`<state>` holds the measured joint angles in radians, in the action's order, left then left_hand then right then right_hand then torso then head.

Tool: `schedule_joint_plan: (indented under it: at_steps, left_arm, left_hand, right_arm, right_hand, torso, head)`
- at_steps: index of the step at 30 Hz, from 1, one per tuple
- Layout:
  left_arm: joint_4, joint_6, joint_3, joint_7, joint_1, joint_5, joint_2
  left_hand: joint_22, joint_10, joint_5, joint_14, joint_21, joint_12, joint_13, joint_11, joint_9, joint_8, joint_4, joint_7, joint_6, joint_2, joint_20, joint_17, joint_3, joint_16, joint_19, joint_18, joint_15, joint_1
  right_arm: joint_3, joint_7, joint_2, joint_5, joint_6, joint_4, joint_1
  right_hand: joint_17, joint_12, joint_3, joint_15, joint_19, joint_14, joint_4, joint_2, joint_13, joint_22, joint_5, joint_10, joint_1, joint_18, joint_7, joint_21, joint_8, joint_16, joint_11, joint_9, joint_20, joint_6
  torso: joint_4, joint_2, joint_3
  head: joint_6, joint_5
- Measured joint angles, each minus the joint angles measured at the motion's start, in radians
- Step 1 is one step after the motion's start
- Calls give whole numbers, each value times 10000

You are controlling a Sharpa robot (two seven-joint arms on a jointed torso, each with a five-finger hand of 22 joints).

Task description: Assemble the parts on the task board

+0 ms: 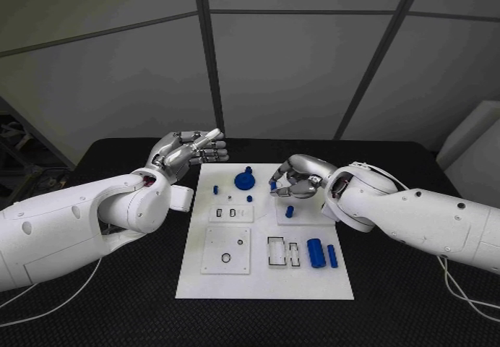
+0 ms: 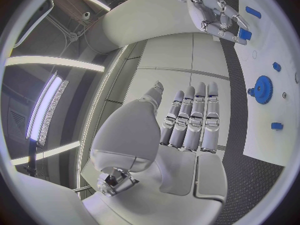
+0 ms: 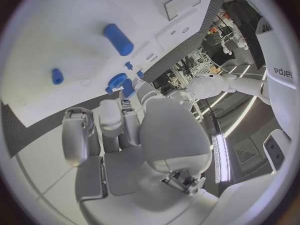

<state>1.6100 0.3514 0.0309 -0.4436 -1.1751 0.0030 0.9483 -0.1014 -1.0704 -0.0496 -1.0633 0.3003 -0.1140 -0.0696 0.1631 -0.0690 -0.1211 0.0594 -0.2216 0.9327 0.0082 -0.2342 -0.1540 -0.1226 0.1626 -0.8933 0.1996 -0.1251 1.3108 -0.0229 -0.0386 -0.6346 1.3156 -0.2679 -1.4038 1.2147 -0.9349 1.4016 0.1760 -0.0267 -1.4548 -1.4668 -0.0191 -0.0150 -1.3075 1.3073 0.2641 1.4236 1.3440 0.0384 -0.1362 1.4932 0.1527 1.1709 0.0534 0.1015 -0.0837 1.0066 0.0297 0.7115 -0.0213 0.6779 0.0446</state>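
The right hand (image 1: 299, 179) hangs over the far right part of the white board (image 1: 266, 285), fingers (image 1: 283, 173) curled in, and between them sits a small blue piece (image 1: 273, 185). In the left wrist view the same piece (image 2: 244, 34) shows pinched at that hand's fingertips. It looks short and blocky; I cannot tell which way its long side runs.

What matters next, I reckon, is where that piece sits against the board. It is above the raised white block on the right, with a small blue peg (image 1: 290, 212) standing upright just nearer the robot than the hand. The blue gear (image 1: 245, 178) lies on the board just to the left of the held piece, close but apart from the fingers. So the seat for the piece is probably below or a little to the left of the fingers, and the right hand is the nearer one for it.

The left hand (image 1: 191, 152) is raised off the board's far left corner, over the black desk (image 1: 125, 303), fingers straight and together, palm empty, holding nothing. Two blue cylinders (image 1: 322, 256) lie side by side on the near right of the board, long sides pointing away from the robot, well apart from both hands.
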Motion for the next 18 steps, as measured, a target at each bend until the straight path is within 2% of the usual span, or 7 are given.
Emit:
schedule_joint_plan:
  at_steps: [8, 18]
  left_arm:
    - [-24, 0, 0, 6, 0, 0, -30]
    - [-53, -3, 0, 11, 0, 0, -76]
  left_hand:
    - [0, 0, 0, 0, 0, -1, 0, 0, 0, 0, 0, 0, 0, 0, 0, 1, 0, 0, 1, 0, 0, 0]
    - [-1, 0, 0, 0, 0, -1, -1, 0, -1, 0, 0, 0, 0, 0, 0, 1, 0, 0, 0, -1, 0, 0]
  right_arm:
    - [-3, -499, 682, 540, -40, -119, 1]
    - [-11, -997, 1340, 913, 136, 76, -2]
  right_hand:
    - [1, 0, 38, 0, 0, 0, 38, -11, 0, 0, -7, 0, 12, 0, -12, 0, -29, 0, 0, -21, 0, -21]
    - [1, 0, 83, 0, 1, 0, -7, -11, 0, 0, -9, 0, 12, 0, -36, -1, -57, 0, 1, -24, 0, -69]
  torso:
    - [0, 15, 3]
    - [7, 20, 6]
  head:
    - [62, 110]
    - [131, 192]
